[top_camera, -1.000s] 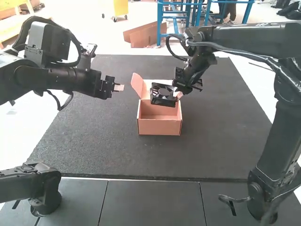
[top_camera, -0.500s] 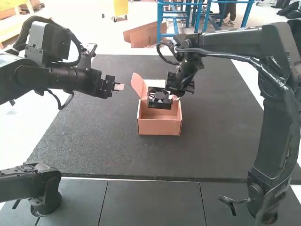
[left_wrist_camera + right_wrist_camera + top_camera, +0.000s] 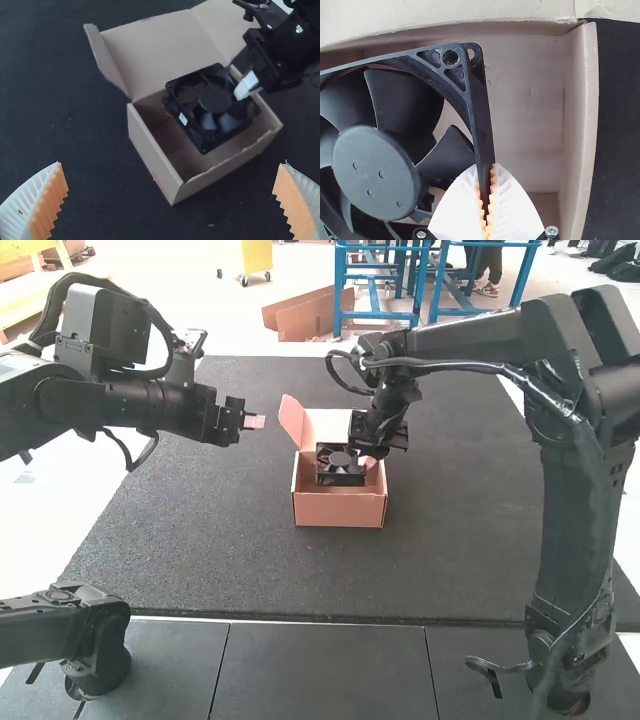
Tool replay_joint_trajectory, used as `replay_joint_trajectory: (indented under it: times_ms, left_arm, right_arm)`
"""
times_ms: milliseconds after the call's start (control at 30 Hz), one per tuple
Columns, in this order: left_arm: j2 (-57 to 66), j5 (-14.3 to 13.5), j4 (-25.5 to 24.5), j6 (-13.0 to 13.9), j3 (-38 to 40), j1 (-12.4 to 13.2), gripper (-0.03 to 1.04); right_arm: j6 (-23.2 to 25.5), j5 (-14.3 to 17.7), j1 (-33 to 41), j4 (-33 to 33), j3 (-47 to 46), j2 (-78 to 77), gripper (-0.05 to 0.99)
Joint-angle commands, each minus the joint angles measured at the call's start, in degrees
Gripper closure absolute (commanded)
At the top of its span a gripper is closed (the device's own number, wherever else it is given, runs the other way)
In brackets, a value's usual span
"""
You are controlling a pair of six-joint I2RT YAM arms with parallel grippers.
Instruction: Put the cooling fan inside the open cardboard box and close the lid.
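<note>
Right gripper (image 3: 486, 187) pinches fan (image 3: 340, 462) by frame edge. Fan tilted, partly down in box (image 3: 338, 508) mouth; edge grip leaves clearance from walls. Lid (image 3: 320, 425) stands open behind. Left gripper (image 3: 248, 423) spread wide, off to box's side, likely waiting for lid.

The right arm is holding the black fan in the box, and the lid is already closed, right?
No, the lid is open: the left wrist view shows it standing up behind the cardboard box. The right gripper does hold the fan in the box's opening.
</note>
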Motion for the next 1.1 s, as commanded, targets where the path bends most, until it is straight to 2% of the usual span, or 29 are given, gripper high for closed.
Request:
replay_joint_trajectory:
  times_ms: [0,700,800,867,1000,1067]
  left_arm:
    - [-1.10,-0.27,0.44,0.63,-0.90,-0.35,0.04]
    - [-1.28,-0.27,0.79,0.63,-0.55,-0.09,0.04]
    - [-1.63,-0.27,0.70,0.63,-0.46,0.00,0.04]
    - [-1.81,-0.27,0.61,0.55,-0.46,0.00,0.04]
    - [-1.98,-0.36,1.49,0.19,-0.46,0.00,0.04]
    - [-1.98,-1.06,2.02,-1.21,-0.19,0.00,0.04]
  right_arm:
    - [-0.59,0.39,1.49,0.83,0.05,0.05,0.94]
    - [-0.50,2.15,2.19,3.02,-2.85,1.19,0.93]
    - [-0.32,1.35,1.93,3.82,-2.58,1.19,0.79]
    - [-0.41,1.18,1.93,3.99,-1.97,1.10,0.63]
    - [-1.20,-0.05,1.84,3.64,0.14,1.19,0.46]
    - [-1.99,-0.84,1.40,3.11,2.51,0.84,0.43]
